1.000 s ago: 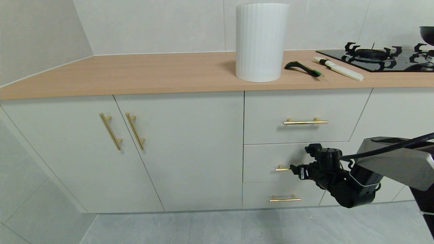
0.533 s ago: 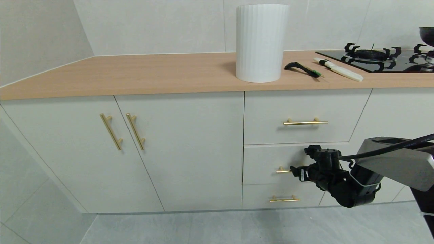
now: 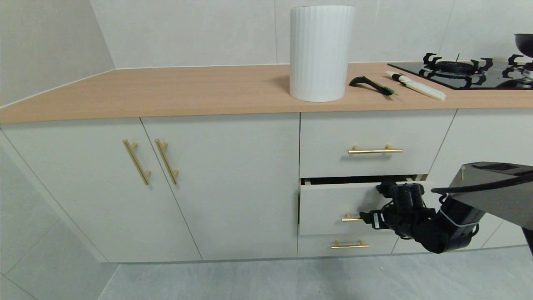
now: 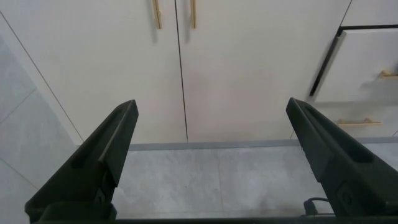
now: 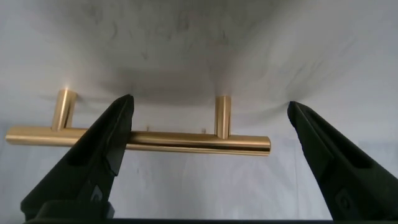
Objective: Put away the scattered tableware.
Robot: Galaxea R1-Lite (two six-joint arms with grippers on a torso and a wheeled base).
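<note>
On the wooden counter (image 3: 187, 89) lie a black-handled utensil (image 3: 372, 85) and a long white utensil (image 3: 416, 85), to the right of a tall white ribbed container (image 3: 320, 52). Below them the middle drawer (image 3: 329, 204) stands slightly pulled out, with a dark gap along its top. My right gripper (image 3: 368, 216) is at that drawer's gold handle (image 3: 350, 217). In the right wrist view the handle (image 5: 186, 142) runs across between and behind the wide-spread fingers of the gripper (image 5: 208, 109). My left gripper (image 4: 211, 109) hangs open over the floor, facing the cabinet doors.
A black gas hob (image 3: 462, 71) sits at the counter's right end. The top drawer (image 3: 374, 143) and bottom drawer (image 3: 349, 245) are closed. Two cabinet doors with gold handles (image 3: 150, 160) stand shut at the left. Grey tiled floor (image 3: 250, 279) lies before the cabinets.
The middle drawer has slid out a little, showing a dark gap at its top. My right gripper has moved back and slightly down with the handle.
</note>
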